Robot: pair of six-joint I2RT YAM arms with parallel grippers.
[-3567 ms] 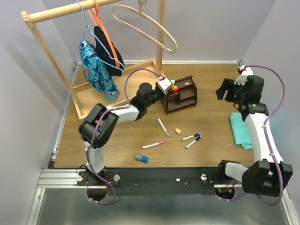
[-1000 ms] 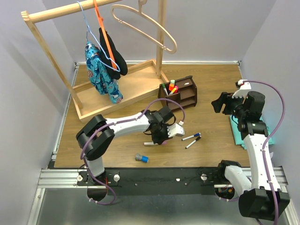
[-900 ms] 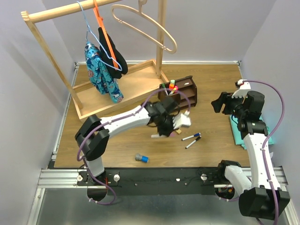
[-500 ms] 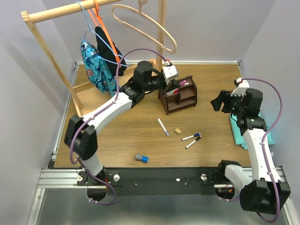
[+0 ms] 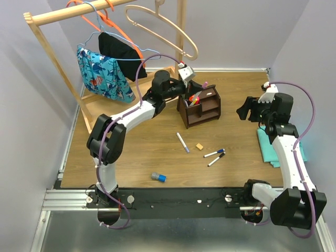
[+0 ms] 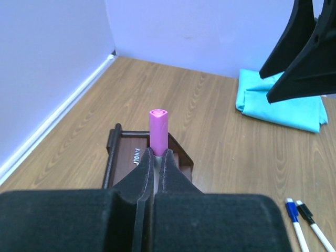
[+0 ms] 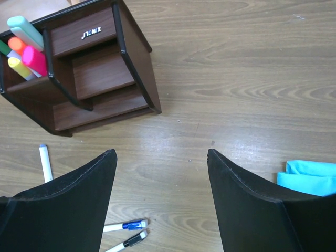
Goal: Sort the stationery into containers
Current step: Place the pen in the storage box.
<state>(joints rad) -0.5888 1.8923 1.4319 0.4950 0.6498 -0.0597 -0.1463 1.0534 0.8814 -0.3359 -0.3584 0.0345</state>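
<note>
Pinching a pink-capped marker (image 6: pixel 158 128) between fingers pressed onto it, the left gripper (image 6: pixel 156 156) hangs above the brown organiser (image 6: pixel 122 152). The right gripper (image 7: pixel 160 153) hovers spread wide, holding nothing, over the table (image 5: pixel 236 94) (a teal cloth (image 5: pixel 270 147) lies just beside it). In front of the organiser lie a white marker (image 5: pixel 182 142), a tan cube (image 5: pixel 199 147), two more markers (image 5: pixel 214 156) side by side, and a grey-blue cylinder (image 5: pixel 158 177) nearest the arm bases. Bright highlighters (image 7: pixel 25 50) stand in one end compartment of the organiser.
</note>
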